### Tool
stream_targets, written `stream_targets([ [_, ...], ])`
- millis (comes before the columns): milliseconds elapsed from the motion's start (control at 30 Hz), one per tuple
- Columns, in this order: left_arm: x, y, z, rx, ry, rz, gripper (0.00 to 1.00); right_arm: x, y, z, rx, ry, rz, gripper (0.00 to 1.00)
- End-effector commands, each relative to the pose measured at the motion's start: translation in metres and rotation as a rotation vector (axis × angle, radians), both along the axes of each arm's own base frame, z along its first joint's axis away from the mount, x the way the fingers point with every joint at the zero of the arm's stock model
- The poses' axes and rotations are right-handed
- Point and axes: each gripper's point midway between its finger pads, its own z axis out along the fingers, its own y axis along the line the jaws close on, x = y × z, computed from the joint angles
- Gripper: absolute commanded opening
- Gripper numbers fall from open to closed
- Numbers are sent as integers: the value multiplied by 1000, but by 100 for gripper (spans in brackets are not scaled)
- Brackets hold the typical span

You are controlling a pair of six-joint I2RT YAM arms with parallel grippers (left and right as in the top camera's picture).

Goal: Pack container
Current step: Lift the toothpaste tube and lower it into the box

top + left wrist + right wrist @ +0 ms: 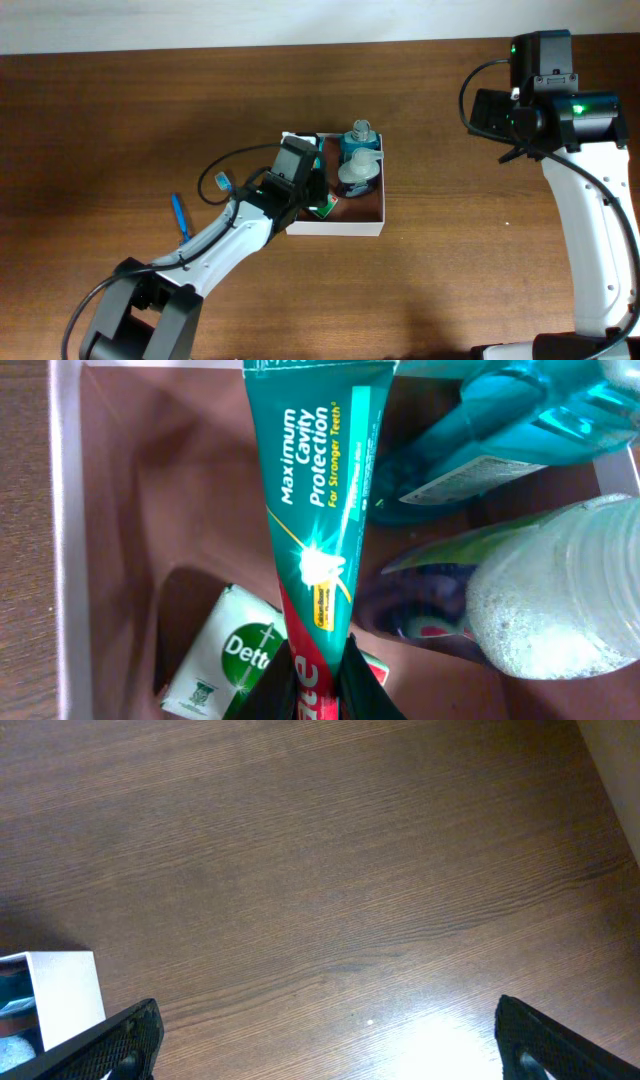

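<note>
The container [345,227] is a square white-walled box with a reddish-brown inside, at the table's middle; its wall also shows in the left wrist view [66,550] and the right wrist view [68,990]. My left gripper [312,195] reaches into its left half and is shut [318,685] on a green and red toothpaste tube [315,510]. Under the tube lies a white and green soap bar [225,660]. A teal bottle [360,141] and a dark purple bottle with a clear cap lie in the right half. My right gripper [325,1045] is open and empty over bare table at the far right.
A blue toothbrush [180,214] lies on the wooden table left of the container, beside my left arm. A small blue item [222,181] lies near it. The right arm's base [590,250] stands along the right edge.
</note>
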Motion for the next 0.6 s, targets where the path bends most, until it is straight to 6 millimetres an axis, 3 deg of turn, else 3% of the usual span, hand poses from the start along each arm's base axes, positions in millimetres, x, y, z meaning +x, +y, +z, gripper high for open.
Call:
stream_targets([
  [0,2,-10,2,11,-27,-25,8,0,-4,2,-8,-5,-15,98],
  [200,1,-15,-6,19,-21,-34,8,0,-4,2,-7,-5,-15,99],
  [567,6,-4,-14,74,-31,8,8,0,-4,2,-8,-5,-15,98],
])
